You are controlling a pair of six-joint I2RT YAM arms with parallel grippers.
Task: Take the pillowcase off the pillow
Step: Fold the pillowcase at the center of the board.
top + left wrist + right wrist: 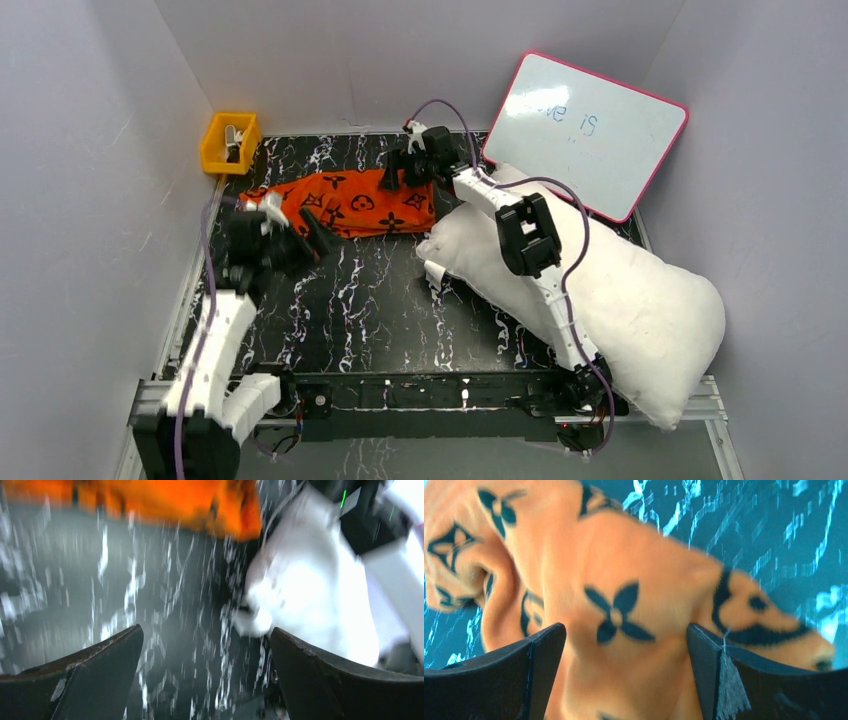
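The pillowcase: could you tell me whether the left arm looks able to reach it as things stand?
Probably yes. The left fingers are open beside one end of the pillowcase, with only bare table between; the right fingers hover over its other end.

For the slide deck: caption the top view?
Orange pillowcase lies beside bare white pillow; left gripper and right gripper open.
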